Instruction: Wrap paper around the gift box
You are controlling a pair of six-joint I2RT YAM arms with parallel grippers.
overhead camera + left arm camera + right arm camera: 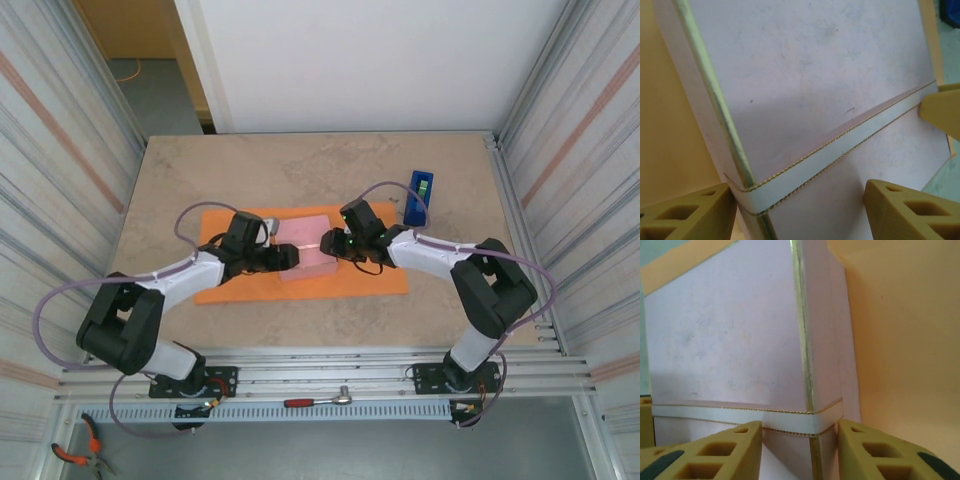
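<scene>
gift box (305, 250) between left claw (292, 258) and right claw (330, 243), both ajar; tape dispenser (419, 197) near

This looks like a robotics lab test cell, not a home. A stone-patterned counter (300, 160) is boxed in by ribbed metal panels (50, 150) at 9 and 3 o'clock, with a plain white board (350, 60) at 12 o'clock. At 6 o'clock, two robot arms (480, 290) are bolted to aluminium rails (320, 362); a ratchet wrench (320, 400) lies there, and orange-handled pliers (75, 455) lie at 7 o'clock.
</scene>
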